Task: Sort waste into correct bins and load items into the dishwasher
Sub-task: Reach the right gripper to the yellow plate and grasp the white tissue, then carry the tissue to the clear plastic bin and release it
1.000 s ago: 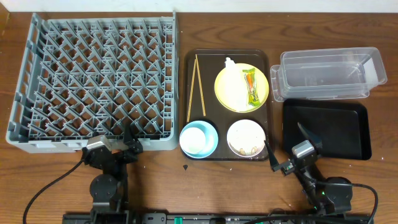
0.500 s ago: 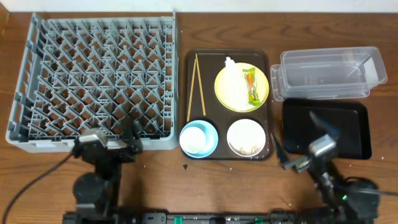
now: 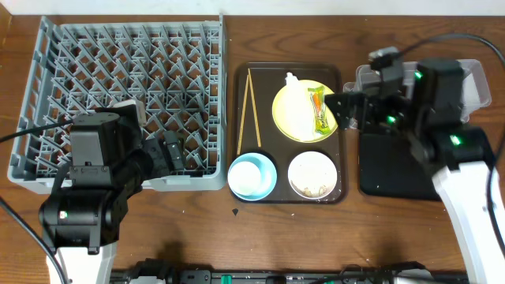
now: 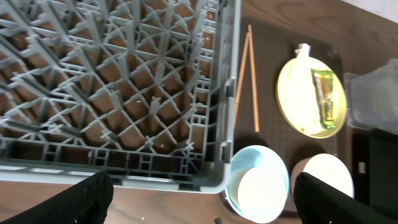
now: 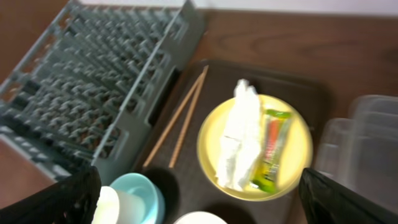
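Observation:
The grey dishwasher rack (image 3: pixel 118 95) fills the left of the table. On the brown serving tray lie chopsticks (image 3: pixel 248 110) and a yellow plate (image 3: pixel 312 136) carrying a white tissue (image 3: pixel 296 106) and a green-and-orange wrapper (image 3: pixel 319 109). A white cup (image 3: pixel 246 180) sits in the blue bowl (image 3: pixel 266 167). The white bowl (image 3: pixel 313 170) holds food scraps (image 3: pixel 316 189). My left gripper (image 3: pixel 170 150) hangs open over the rack's front right corner. The right gripper (image 3: pixel 345 110) stands open just right of the plate, holding nothing. From the right wrist I see the tissue (image 5: pixel 239 140) and wrapper (image 5: pixel 272 149) below.
The clear tub (image 3: pixel 479 83) sits at the back right, partly hidden by my right arm. The black tray (image 3: pixel 394 170) lies in front of it. The brown serving tray (image 3: pixel 268 87) sits between the rack and the bins. Cables trail off both arms.
Both arms rose from the table's front edge. The left came up over the rack's front corner; the right swung back over the bins toward the yellow plate. Both grippers stayed open.

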Robot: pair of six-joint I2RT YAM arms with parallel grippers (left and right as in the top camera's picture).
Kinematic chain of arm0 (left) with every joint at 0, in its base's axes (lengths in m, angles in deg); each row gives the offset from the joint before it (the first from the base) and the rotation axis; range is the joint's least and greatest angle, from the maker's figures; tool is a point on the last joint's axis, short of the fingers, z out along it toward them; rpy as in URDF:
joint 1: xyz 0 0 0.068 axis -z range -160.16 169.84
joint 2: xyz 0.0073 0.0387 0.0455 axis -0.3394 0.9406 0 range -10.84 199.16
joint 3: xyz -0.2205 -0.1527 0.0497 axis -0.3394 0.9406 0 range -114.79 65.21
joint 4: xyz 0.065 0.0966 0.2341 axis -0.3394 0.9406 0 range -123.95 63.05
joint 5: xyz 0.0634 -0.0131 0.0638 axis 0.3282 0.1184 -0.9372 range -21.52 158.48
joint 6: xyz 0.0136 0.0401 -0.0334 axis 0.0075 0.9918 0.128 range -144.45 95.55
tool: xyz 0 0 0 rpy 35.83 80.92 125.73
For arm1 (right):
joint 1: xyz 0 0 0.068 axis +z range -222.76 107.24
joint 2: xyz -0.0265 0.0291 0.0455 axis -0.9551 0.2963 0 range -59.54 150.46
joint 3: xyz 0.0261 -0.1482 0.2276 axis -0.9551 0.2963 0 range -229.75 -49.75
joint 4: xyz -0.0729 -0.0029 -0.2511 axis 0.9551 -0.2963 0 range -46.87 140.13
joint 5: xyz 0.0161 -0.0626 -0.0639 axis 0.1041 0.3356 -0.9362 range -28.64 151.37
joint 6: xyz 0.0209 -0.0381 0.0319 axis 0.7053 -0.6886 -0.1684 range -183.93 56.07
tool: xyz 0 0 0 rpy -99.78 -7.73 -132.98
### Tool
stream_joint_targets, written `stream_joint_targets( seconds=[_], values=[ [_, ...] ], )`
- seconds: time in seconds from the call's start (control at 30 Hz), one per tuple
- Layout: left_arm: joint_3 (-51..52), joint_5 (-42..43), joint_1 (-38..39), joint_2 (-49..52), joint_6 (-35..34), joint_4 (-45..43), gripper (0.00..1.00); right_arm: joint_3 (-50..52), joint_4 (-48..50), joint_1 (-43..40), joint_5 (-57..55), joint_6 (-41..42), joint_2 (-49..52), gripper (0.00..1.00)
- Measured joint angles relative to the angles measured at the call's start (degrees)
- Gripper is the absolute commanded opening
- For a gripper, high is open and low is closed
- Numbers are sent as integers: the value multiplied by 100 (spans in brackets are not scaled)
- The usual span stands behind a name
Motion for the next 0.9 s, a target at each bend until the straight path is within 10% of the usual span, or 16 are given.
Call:
stream_joint_targets(
  seconds=[0.17,0.33,0.67,0.8,0.9],
  values=[
    [0,164,0,2,2,-2,93,-610,-507,789,-706,87,1080,98],
    [0,205,0,4,2,0,93,-824,-52,1624,-2046,413,2087,55],
    [0,205,0,9,0,0,94,-831,931,1731,-3193,815,4046,48],
    [0,205,0,9,2,0,93,-844,955,1764,-3265,857,4371,1],
    [0,205,0,9,0,0,93,-876,922,1792,-3314,979,4371,1]
  ],
)
